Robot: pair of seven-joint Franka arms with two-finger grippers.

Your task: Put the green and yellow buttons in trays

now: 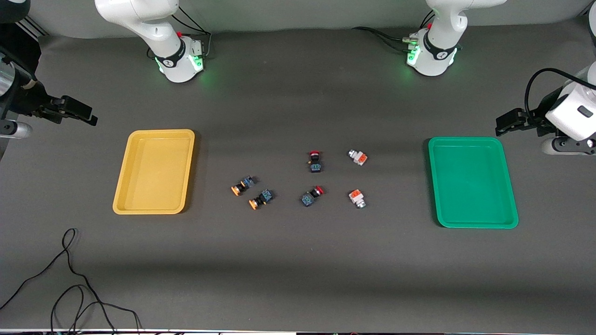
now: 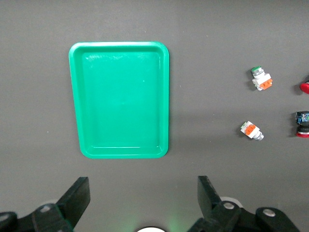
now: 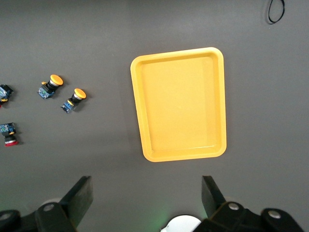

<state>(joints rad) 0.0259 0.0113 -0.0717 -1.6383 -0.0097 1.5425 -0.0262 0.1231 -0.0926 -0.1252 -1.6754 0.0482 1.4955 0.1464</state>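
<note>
- Yellow tray [image 1: 154,171] sat empty toward the right arm's end of the table; green tray [image 1: 472,182] sat empty toward the left arm's end. Nothing placed yet, so the task looked unstarted.
- Two yellow-capped buttons lay on the dark mat between the trays, closer to the yellow tray: one [image 1: 242,185] a bit farther from the front camera, the other [image 1: 260,198] just beside it and nearer. Both on their sides, apart from each other.
- Two white-and-silver buttons with orange blocks lay closer to the green tray: one [image 1: 357,157] farther from the front camera, the other [image 1: 357,198] nearer. The left wrist view showed a green cap on the nearer one; the other's cap colour I couldn't tell.
- Two red-capped switches [image 1: 315,161] [image 1: 311,196] lay in the middle between those pairs; not task items, should stay put.
- Right gripper [image 1: 74,111] hung raised off the yellow tray's outer end, fingers spread wide, holding nothing; its wrist view looked straight down on the yellow tray.
- Left gripper [image 1: 511,123] hung raised off the green tray's outer end, fingers also spread wide and empty.
- Left to do, judging by layout: all four picks and placements, likely yellow caps to the yellow tray, white-and-silver ones to the green tray.
- Loose black cable [image 1: 70,284] lay near the front camera's edge of the table.
</note>
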